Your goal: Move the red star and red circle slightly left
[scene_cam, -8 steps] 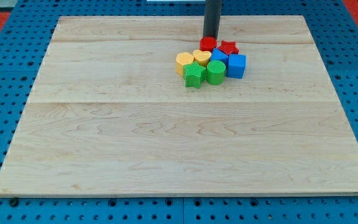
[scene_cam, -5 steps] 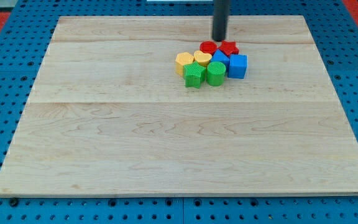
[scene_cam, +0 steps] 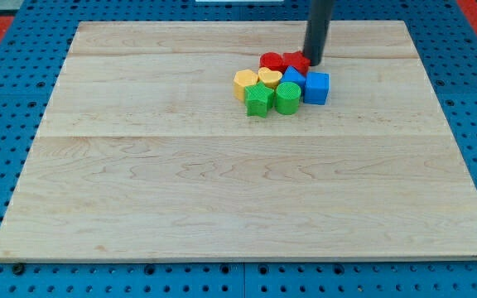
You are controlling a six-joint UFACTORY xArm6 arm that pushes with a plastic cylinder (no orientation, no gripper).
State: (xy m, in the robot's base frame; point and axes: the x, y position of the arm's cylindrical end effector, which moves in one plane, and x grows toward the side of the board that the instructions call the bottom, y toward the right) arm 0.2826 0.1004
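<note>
Shifting rightward, my tip (scene_cam: 314,63) now touches the red star (scene_cam: 296,60).

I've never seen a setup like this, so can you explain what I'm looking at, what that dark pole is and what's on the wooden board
The dark pole is the end of a robot arm. It has no claw and holds nothing; my tip only slides along the wooden board and pushes blocks. There is one camera, looking down at the board from in front. Near the view's top sits a tight cluster: the red circle, red star, a yellow hexagon-like block, yellow heart, two blue blocks, a green star and green cylinder. The tip stands against the red star's right side.
</note>
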